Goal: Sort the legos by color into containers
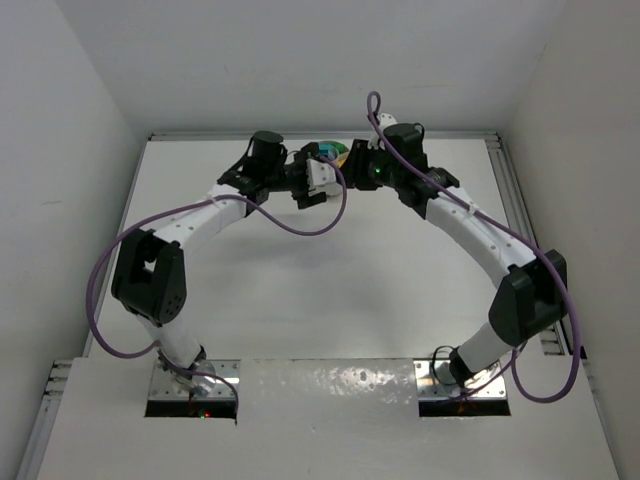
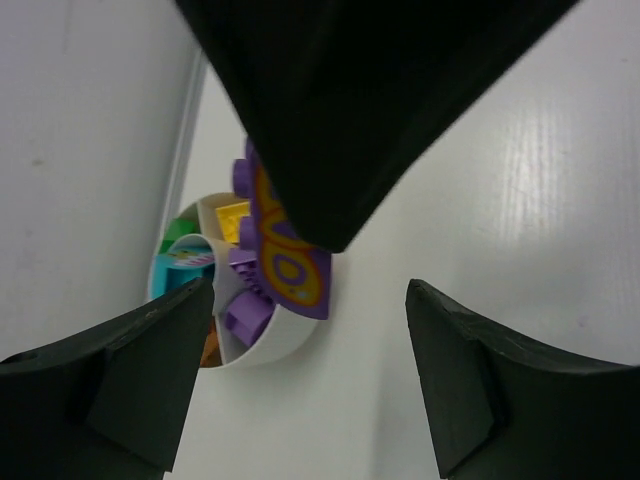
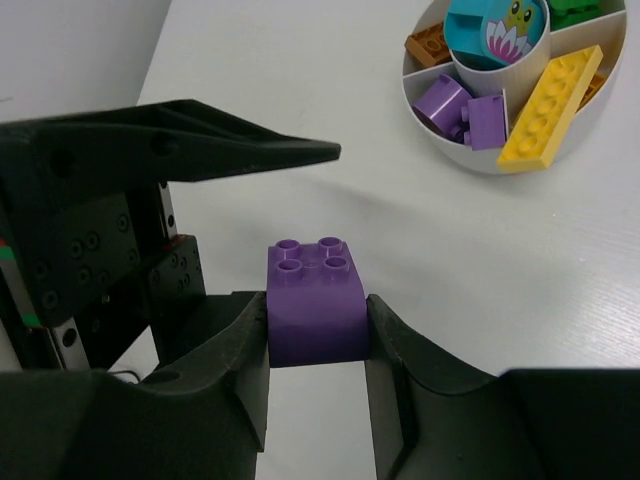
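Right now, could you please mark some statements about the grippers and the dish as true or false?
1. The right gripper holds a purple brick. True.
2. The left gripper grips a pink brick. False: its jaws stand open and grip nothing.
3. A long yellow brick lies in the dish. True.
4. The central well holds a green brick. False: a teal piece sits there.

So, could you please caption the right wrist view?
Right claw holding a purple brick, partly filled white dish beyond.
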`<state>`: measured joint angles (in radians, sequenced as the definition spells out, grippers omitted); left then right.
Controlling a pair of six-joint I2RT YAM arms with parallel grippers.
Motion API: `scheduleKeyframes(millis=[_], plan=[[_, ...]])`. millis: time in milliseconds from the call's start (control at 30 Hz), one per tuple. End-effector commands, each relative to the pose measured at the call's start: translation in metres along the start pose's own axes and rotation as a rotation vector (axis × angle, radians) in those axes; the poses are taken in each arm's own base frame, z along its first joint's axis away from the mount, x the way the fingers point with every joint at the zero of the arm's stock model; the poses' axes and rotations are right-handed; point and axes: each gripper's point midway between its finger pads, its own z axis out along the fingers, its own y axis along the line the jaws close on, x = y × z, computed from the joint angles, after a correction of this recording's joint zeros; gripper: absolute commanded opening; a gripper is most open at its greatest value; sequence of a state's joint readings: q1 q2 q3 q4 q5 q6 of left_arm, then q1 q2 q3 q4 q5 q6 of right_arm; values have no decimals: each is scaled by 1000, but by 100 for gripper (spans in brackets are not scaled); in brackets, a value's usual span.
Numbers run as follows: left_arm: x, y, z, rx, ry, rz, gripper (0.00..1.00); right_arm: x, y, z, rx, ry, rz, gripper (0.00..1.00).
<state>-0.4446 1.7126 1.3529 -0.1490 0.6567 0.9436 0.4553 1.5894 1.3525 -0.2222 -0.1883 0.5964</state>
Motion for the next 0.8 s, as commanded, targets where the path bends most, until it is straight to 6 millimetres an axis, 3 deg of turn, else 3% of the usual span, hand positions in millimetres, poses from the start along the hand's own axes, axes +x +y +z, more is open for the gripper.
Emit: scheduleKeyframes(millis=[0,167,400,533,567,633,667,733,767], plan=[[-33,30,-12,-109,-72,62,75,-16,16,1,-53,-51,-1,0],[-39,25,-10,-84,-111,53,75,-10,27,8,-84,-37,3,0],[-49,24,-11,-76,-153,73,58,-7,28,12,-83,-20,-1,0],[-41,11,-10,-30,-134,49,37,-10,29,13,-86,-30,0,0],[-38,9,-10,-27,-128,41,26,-11,29,13,-87,-34,-1,0],[-37,8,-11,-28,-121,28,13,-9,29,14,-88,-30,5,0],[-37,9,-11,-30,-119,25,0,-9,29,14,-90,-27,9,0],[-33,12,-12,-51,-93,17,0,-6,27,15,-87,-17,18,0],[-29,13,-12,-66,-77,-5,0,-7,26,15,-83,-17,33,5]])
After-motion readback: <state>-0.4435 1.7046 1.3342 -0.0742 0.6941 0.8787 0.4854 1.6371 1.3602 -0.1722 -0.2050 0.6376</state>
